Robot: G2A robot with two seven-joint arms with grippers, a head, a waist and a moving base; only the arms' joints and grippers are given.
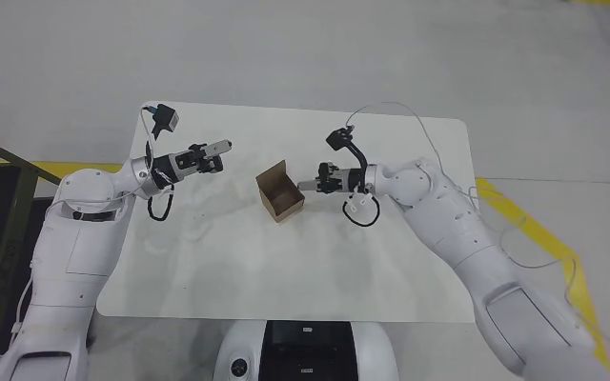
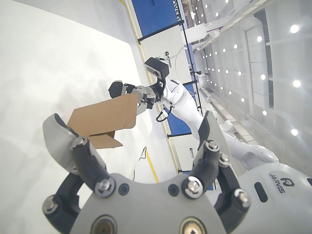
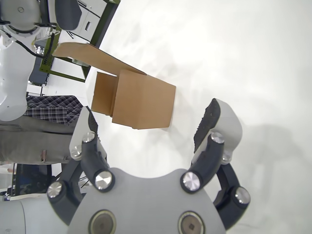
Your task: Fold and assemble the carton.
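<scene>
We see the brown carton [image 1: 279, 190], one flap raised, about midway between the white table's [image 1: 381, 276] side edges, the right gripper [image 3: 151, 109] spread wide just beside it, seemingly not touching, the left gripper [image 2: 131, 120] likewise spread, farther off.

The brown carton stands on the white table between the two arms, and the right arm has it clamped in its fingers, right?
No, not clamped. The carton stands on the white table between the two arms, but the right gripper is open: the right wrist view shows its fingers spread, the carton clear ahead of them.
</scene>
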